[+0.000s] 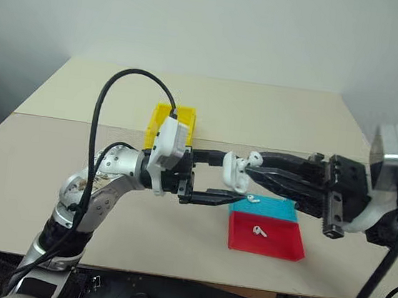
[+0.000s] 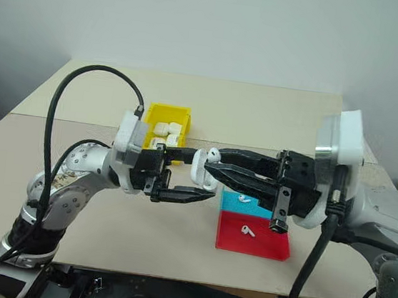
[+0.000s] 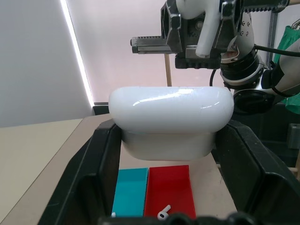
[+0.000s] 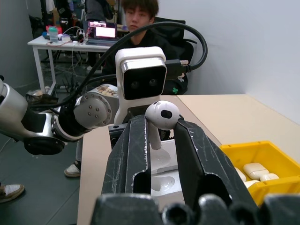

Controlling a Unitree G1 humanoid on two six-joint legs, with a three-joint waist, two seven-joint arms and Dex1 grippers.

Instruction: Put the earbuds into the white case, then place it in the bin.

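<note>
Bright even light, soft shadows, glare on white case (image 3: 171,119).

The case (image 3: 171,119) is glossy white plastic, smooth, with bright highlights along its rounded lid. The earbud (image 4: 161,115) is the same glossy white plastic with a dark spot on its bulb. The right gripper (image 4: 157,154) has matt black plastic fingers (image 4: 129,154), scuffed with fine pale scratches. The left gripper (image 3: 171,173) is smooth, slightly shiny black plastic. The bin (image 2: 154,113) is bright yellow plastic. The red tray (image 3: 168,190) and blue tray (image 3: 131,190) look smooth and matt. The table (image 1: 262,102) is matt beige.
</note>
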